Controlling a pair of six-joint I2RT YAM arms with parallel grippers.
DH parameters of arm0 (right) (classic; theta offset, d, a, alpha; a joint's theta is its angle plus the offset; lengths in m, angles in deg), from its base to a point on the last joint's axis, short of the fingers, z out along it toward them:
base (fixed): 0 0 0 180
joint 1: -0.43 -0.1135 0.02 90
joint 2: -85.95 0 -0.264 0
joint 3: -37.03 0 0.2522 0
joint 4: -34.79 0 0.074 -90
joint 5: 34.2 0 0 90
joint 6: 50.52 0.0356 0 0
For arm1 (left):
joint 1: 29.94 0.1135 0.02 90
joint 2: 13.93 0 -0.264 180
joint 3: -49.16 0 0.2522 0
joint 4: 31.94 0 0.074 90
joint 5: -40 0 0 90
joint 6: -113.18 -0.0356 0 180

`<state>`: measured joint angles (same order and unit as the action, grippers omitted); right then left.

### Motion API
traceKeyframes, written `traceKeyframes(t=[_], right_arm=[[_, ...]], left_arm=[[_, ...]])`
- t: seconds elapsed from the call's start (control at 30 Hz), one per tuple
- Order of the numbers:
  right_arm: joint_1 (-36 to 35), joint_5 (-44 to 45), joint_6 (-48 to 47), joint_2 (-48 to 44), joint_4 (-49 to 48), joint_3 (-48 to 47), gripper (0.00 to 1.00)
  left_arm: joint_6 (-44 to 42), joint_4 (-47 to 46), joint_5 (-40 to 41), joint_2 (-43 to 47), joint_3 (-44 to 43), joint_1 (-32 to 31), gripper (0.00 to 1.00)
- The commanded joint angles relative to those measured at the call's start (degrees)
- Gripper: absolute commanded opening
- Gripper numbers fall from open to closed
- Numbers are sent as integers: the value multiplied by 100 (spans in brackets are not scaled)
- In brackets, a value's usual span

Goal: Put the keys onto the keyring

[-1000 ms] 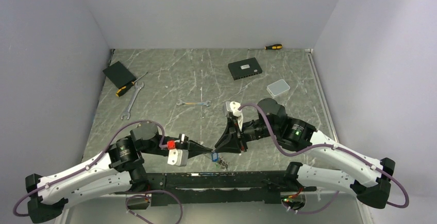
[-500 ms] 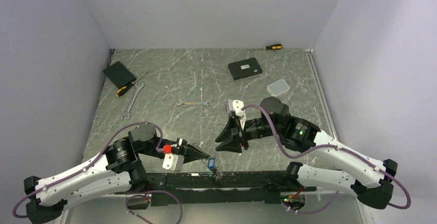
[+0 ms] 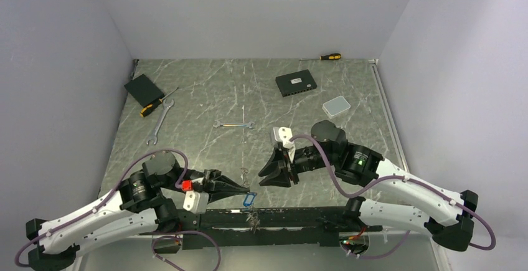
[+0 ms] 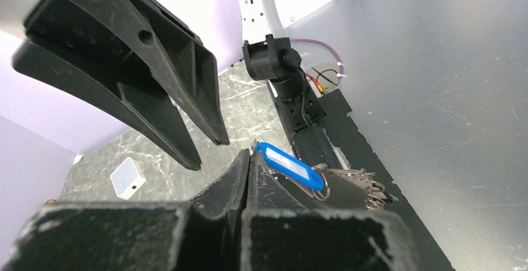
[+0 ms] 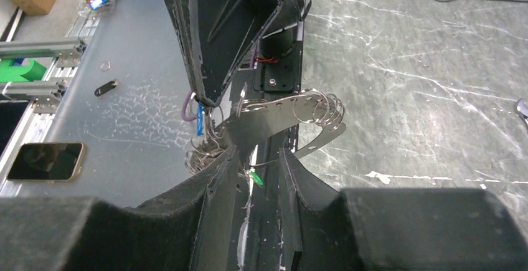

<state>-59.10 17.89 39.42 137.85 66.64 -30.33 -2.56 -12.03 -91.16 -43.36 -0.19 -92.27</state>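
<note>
**Keyring** [image 5: 283,110]: a thin, flat band of silvery metal, perforated along its length and carrying small wire loops at its bend, is hanging over the near edge of the table. It is lying just beside the tip of the left gripper [image 4: 248,159] and clear of the right gripper [image 5: 258,154].

**Keys** [image 4: 355,182]: a bunch of small silver blades is dangling below a smooth, oblong blue tag [image 4: 289,166]. A small green tag [image 5: 255,177] is showing lower in the bunch.

**Left gripper:** its black, rough-textured wedge fingers are pressing together on the end of the blue tag.

**Right gripper:** its fingers are standing partly apart, with nothing between them. Neither finger is touching the band.

**Table** [image 3: 205,96]: a grey, marble-veined surface is bearing a slim silver spanner [image 3: 233,124], a flat black box [image 3: 296,83], a pale rounded case [image 3: 337,106] and a yellow-and-black screwdriver [image 3: 330,57]. All of these are lying well apart from the grippers.
</note>
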Motion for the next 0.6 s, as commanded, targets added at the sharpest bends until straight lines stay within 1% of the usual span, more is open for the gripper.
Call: traceKeyframes(t=[0.0,0.13,0.27,0.37,0.57], right_arm=[[-118,50,-187,-196,-720,295,33],[-334,154,-383,-418,-1324,731,36],[-541,138,-659,-600,-1860,1081,34],[-779,448,-754,-647,-2218,1214,34],[-1306,1327,-1063,-569,-2442,1228,35]], left_arm=[[-7,-567,-250,143,-82,1,0],[-30,-571,-225,311,-38,1,0],[3,-722,-233,412,-2,1,0],[13,-798,-252,421,13,1,0],[79,-1030,-288,377,62,1,0]])
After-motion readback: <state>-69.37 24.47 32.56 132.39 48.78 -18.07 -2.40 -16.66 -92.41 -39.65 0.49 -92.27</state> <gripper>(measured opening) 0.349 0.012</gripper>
